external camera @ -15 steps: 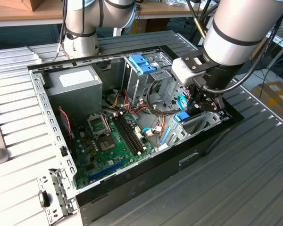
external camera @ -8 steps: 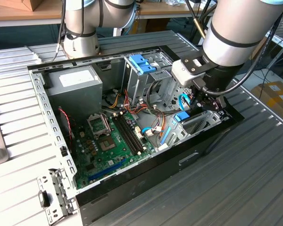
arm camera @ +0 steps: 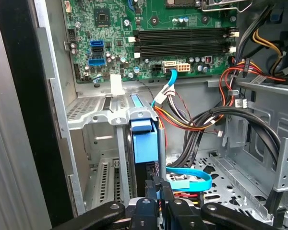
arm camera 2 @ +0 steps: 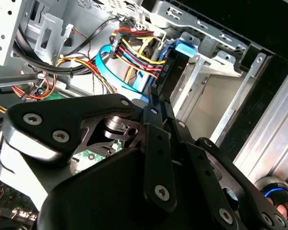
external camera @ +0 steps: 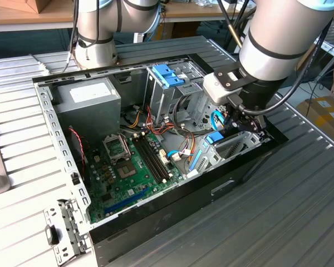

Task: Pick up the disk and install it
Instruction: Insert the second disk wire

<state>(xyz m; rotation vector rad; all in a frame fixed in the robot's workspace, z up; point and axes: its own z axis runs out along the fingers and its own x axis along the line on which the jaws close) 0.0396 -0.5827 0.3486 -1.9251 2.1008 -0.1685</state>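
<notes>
Arm (external camera: 284, 39) angled down from exterior view's upper right, wrist low, grey-white housing and black band above black gripper (external camera: 246, 123). Gripper in second wrist view (arm camera 2: 159, 103): black linkage plates fanned wide at base, converging forward to narrow tip. Jaws drawn close together, clamped edge-on upon thin dark slab with blue rail, slab running straight out ahead of jaws. In first wrist view, gripper (arm camera: 159, 184) with two black fingers (arm camera: 153, 188) side by side, links spread behind jaws.
</notes>
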